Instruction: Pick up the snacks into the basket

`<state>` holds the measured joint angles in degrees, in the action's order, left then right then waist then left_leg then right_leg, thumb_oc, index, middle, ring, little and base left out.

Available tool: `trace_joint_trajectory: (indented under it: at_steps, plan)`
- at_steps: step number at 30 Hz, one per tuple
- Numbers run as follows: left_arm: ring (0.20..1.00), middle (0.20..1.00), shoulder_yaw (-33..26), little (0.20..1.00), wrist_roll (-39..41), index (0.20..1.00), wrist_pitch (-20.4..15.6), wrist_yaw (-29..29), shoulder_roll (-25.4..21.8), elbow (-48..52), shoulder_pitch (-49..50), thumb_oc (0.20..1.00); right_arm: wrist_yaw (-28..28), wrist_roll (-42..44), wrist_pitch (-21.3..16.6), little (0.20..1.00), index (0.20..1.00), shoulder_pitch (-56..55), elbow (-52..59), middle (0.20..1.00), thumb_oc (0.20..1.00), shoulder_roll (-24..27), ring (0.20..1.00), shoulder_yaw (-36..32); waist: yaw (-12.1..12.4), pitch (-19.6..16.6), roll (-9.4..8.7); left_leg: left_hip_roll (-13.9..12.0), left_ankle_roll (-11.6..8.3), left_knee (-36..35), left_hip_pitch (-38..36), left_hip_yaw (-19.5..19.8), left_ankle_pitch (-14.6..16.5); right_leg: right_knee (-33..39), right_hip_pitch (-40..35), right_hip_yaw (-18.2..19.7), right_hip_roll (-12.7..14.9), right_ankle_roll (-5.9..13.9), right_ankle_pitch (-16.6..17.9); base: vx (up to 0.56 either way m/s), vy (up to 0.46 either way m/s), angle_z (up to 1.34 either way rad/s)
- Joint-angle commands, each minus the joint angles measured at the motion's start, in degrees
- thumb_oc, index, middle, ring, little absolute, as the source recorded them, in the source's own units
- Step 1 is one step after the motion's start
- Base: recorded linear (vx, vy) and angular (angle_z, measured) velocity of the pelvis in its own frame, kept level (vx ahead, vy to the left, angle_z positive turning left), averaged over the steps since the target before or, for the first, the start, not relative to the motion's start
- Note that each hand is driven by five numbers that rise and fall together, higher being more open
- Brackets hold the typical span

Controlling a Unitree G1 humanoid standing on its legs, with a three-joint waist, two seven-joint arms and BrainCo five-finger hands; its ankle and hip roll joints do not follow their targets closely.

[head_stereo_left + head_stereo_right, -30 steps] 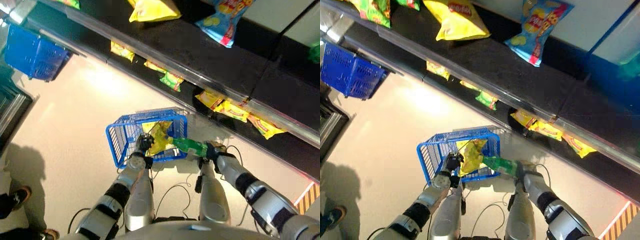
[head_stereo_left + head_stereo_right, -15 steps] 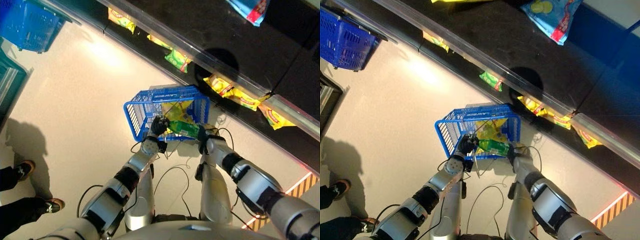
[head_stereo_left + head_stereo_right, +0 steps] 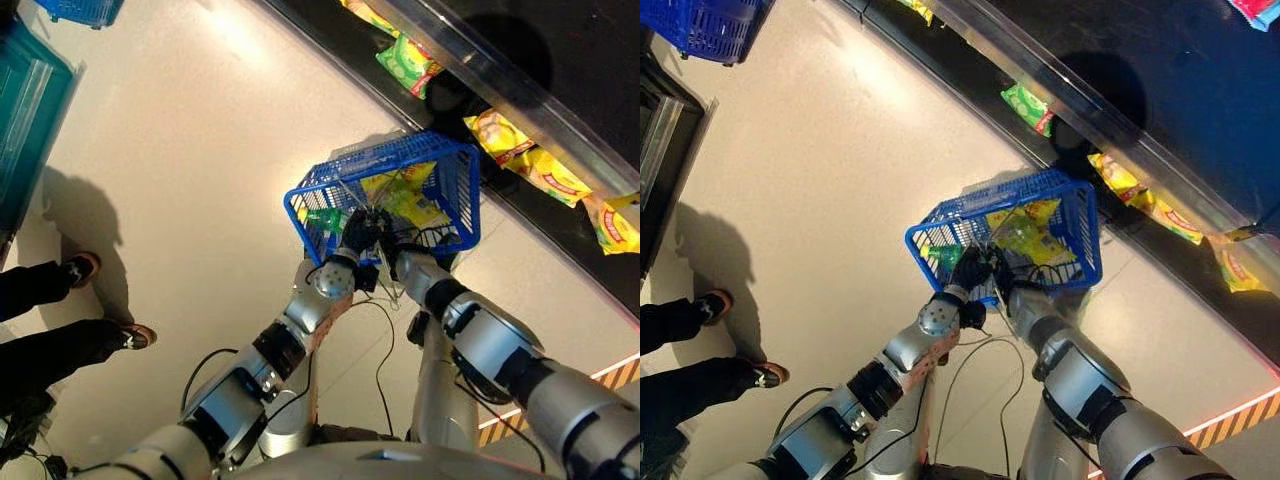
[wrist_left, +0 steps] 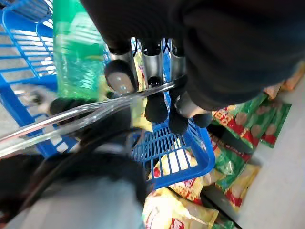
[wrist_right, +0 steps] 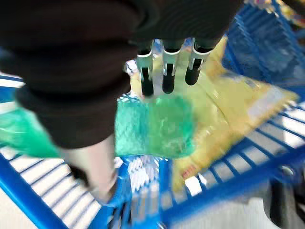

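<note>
The blue wire basket (image 3: 468, 195) hangs just above the floor in front of the shelf. My left hand (image 3: 355, 236) is at its near rim, fingers (image 4: 156, 102) curled round the metal handle (image 4: 71, 117). A green plastic bottle (image 3: 325, 220) lies inside the basket at its left end, beside a yellow packet (image 3: 402, 196). My right hand (image 3: 396, 256) hovers at the near rim next to the left one. Its fingers (image 5: 164, 71) are straight above the green bottle (image 5: 157, 126) and yellow packet (image 5: 238, 105), holding nothing.
A dark low shelf runs along the upper right with yellow packets (image 3: 525, 165) and a green one (image 3: 410, 65) under its clear lip. A person's shoes (image 3: 135, 335) stand at the left. A second blue basket (image 3: 705, 25) and a teal bin (image 3: 30, 120) are far left.
The camera has tilted down. My right hand carried the green bottle over the near rim and let it go inside the basket. My left hand kept hold of the handle.
</note>
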<state>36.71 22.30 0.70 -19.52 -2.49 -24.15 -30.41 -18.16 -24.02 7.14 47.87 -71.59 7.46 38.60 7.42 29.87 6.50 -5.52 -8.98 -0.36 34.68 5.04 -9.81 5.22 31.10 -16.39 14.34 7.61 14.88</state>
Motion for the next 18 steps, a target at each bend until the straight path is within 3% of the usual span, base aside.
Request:
trace_joint_trajectory:
  at_steps: [1, 8, 10, 12, 13, 14, 16, 17, 18]
  plan:
    - [0.2, 0.2, 3.2, 0.2, -0.7, 0.2, -5.0, 1.5, 3.1, 10.5, -3.1, 0.2, -0.7, 3.4, -1.1, 1.0, 1.0, 0.6, -3.3, 1.0, 1.0, -0.9, 1.0, -3.1, 1.0, -0.1, 5.32, 6.7, 2.16, -4.6, 0.1, -3.5, -2.2, -2.7, 3.8, 2.0, -0.1, 2.76, -0.8, 0.04, 0.009, 0.01]
    - [0.2, 0.2, -2.1, 0.2, -4.4, 0.2, -4.2, -1.2, -0.6, 1.9, 1.2, 0.2, -3.0, 10.9, -1.7, 1.0, 1.0, -7.9, -3.5, 1.0, 1.0, 4.6, 1.0, -10.2, -0.5, -0.1, 3.88, 6.3, 1.94, -4.6, -5.7, -3.8, -0.8, -2.6, -2.2, 1.7, -0.4, 2.74, -2.1, 0.03, -0.006, 0.06]
    - [0.2, 0.2, -6.7, 0.2, -6.1, 0.2, -3.0, -2.7, -1.7, -6.6, 3.1, 0.2, -3.2, 13.6, -2.3, 1.0, 1.0, -11.7, -2.9, 1.0, 1.0, 7.5, 1.0, -13.6, -2.0, -0.1, 2.62, 6.0, 1.93, -4.6, -8.6, -3.9, -0.5, -2.9, -5.0, 2.0, -0.8, 2.51, -2.8, 0.05, -0.031, 0.01]
    - [0.2, 0.2, -7.1, 0.2, -7.8, 0.2, -2.8, -2.4, -2.4, -9.1, 3.6, 0.2, -3.3, 14.3, -2.3, 1.0, 1.0, -12.3, -2.8, 1.0, 1.0, 8.4, 1.0, -14.3, -2.4, -0.1, 2.28, 5.9, 1.98, -4.6, -9.7, -3.9, -0.3, -3.0, -6.0, 2.1, -0.9, 2.43, -3.1, 0.05, -0.023, 0.0]
    - [0.2, 0.2, -10.8, 0.2, -7.4, 0.2, -2.5, -3.0, -3.6, -12.7, 5.7, 0.2, -3.4, 16.1, -2.7, 1.0, 1.0, -15.2, -1.8, 1.0, 1.0, 10.8, 1.0, -16.7, -3.3, -0.1, 1.55, 5.9, 2.08, -4.6, -12.0, -3.9, 0.1, -3.3, -8.2, 2.1, -1.2, 2.24, -3.8, 0.06, -0.03, -0.01]
    - [0.2, 0.2, -10.8, 0.2, -7.4, 0.2, -2.5, -3.0, -3.6, -12.7, 5.7, 0.2, -3.4, 16.1, -2.7, 1.0, 1.0, -15.1, -1.8, 1.0, 1.0, 10.8, 1.0, -16.7, -3.3, -0.1, 1.54, 5.9, 2.09, -4.6, -11.9, -3.9, 0.0, -3.3, -8.1, 2.1, -1.2, 2.24, -3.8, 0.08, -0.059, -0.01]
    - [0.2, 0.2, -12.8, 0.2, -13.6, 0.2, -0.5, -3.6, -4.6, -21.8, 6.7, 0.2, -3.4, 18.7, -3.5, 1.0, 1.0, -18.3, -1.2, 1.0, 1.0, 12.1, 1.0, -19.7, -4.4, -0.1, 0.47, 5.7, 2.35, -4.6, -15.4, -3.8, 0.6, -3.7, -11.6, 2.1, -1.7, 1.96, -4.9, 0.06, -0.044, -0.03]
    - [0.2, 0.2, -12.8, 0.2, -13.6, 0.2, -0.5, -3.6, -4.6, -21.8, 6.7, 0.2, -3.4, 18.7, -3.5, 1.0, 1.0, -18.3, -1.2, 1.0, 1.0, 12.1, 1.0, -19.7, -4.4, -0.1, 0.47, 5.7, 2.36, -4.6, -15.4, -3.8, 0.5, -3.7, -11.5, 2.1, -1.6, 1.96, -4.9, 0.06, -0.026, -0.02]
    - [0.2, 0.2, -15.0, 0.2, -13.0, 0.2, 0.0, -2.6, -4.7, -28.1, 7.6, 0.2, -3.2, 19.9, -3.7, 1.0, 1.0, -20.1, -0.7, 1.0, 1.0, 12.6, 1.0, -21.0, -5.1, -0.1, -0.19, 5.5, 2.56, -4.6, -17.8, -3.9, 0.8, -4.2, -13.5, 2.5, -2.0, 1.76, -5.5, 0.07, -0.029, -0.03]
